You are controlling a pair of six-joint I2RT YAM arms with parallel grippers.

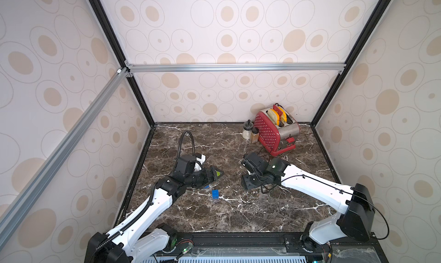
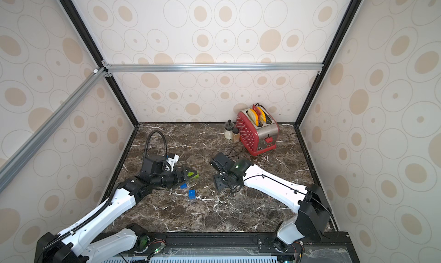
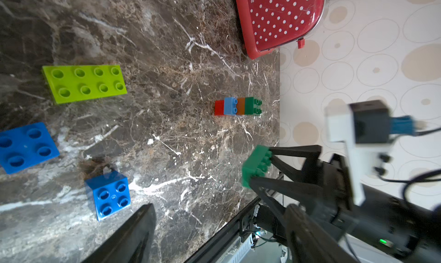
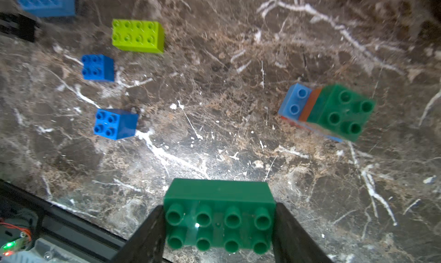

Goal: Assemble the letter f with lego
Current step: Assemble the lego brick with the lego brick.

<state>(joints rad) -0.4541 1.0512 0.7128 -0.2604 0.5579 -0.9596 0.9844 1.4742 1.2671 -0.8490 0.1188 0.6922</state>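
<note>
The right gripper (image 4: 218,216) clamps a dark green oblong brick (image 4: 218,197) above the table (image 1: 238,214) middle, near the four-colour stack (image 4: 329,111), while the left gripper (image 1: 216,174) hangs with jaws apart and empty; adding the brick probably calls for aligning studs squarely before pressing down.

Twin high overviews; close wrist views sharing the lego (image 3: 84,83)
</note>
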